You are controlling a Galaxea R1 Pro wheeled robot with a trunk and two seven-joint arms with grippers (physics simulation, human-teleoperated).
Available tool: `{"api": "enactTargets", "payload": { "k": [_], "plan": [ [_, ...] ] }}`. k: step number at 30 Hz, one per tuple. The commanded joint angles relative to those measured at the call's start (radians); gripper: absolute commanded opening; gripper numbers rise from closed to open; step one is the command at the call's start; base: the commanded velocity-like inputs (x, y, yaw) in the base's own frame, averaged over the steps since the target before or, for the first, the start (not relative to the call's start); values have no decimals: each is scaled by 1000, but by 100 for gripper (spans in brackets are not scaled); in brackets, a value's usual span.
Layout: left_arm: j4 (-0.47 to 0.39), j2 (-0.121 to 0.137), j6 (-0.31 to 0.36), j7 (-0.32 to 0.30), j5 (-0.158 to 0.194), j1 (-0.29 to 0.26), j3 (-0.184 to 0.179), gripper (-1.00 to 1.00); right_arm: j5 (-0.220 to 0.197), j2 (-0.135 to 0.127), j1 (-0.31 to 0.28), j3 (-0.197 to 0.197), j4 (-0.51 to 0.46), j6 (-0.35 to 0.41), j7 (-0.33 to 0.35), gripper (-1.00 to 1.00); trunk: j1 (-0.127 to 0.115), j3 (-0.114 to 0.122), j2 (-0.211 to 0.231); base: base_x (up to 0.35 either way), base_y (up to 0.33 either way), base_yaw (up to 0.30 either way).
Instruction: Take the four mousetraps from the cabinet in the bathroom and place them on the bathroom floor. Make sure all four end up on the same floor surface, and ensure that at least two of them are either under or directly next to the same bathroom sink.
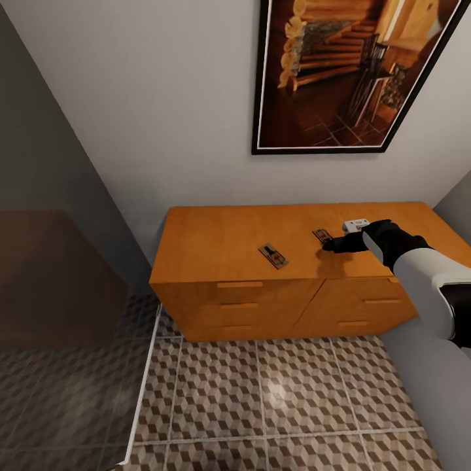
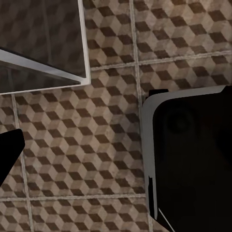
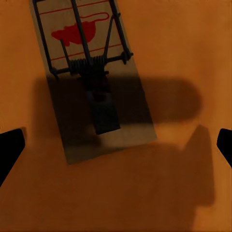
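Orange-brown wooden cabinet (image 1: 216, 245), top: two tan wooden mousetraps, one mid-front (image 1: 273, 256), one (image 1: 322, 236) under right end effector (image 1: 329, 244), fingers apart; open surface toward left edge

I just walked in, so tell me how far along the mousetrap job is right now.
Nothing looks finished: no trap lies on the visible patterned floor. Two mousetraps sit on the cabinet top, one near the middle, the other at the right gripper. That gripper is open above the trap, its fingertips wide apart, so a pick seems underway. Left: carrying the traps down to the floor; the others cannot be seen.
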Motion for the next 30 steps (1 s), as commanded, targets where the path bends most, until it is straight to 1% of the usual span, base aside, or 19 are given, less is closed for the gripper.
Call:
{"api": "enactTargets", "payload": {
  "k": [1, 30],
  "plan": [
    [4, -1, -6, 0, 7, -2, -9, 100, 10, -1, 0, 5, -2, 3, 8, 100, 1, -1, -2, 1, 0, 0],
    [4, -2, -6, 0, 7, -2, -9, 100, 10, -1, 0, 5, -1, 3, 8, 100, 1, -1, -2, 18, 0, 0]
  ]
}}
